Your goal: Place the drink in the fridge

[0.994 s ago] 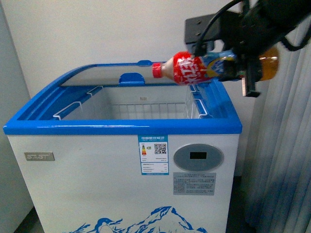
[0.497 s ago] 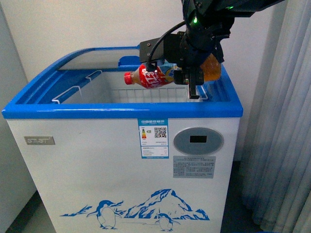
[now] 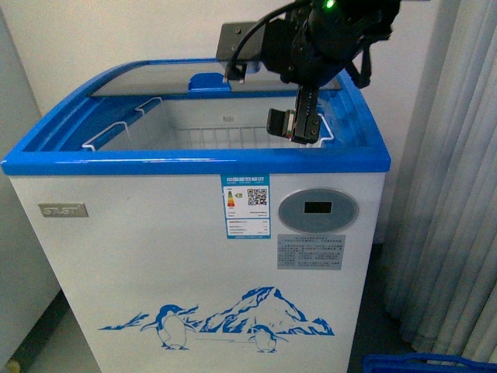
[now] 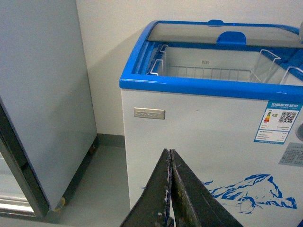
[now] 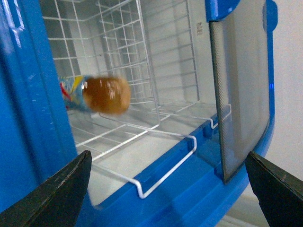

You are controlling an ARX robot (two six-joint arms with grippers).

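Most of the job looked done: the fridge (image 3: 194, 256), a white box with a glossy blue rim, stood with its curved glass lid (image 5: 239, 90) slid back. My right end effector (image 3: 295, 126) hung over the opening, spread wide and empty. The drink (image 5: 97, 94), a blurred amber bottle with a bright label, was inside among the wire baskets (image 5: 142, 61), apparently dropping. My left end effector (image 4: 170, 198) was pinched closed, idle.
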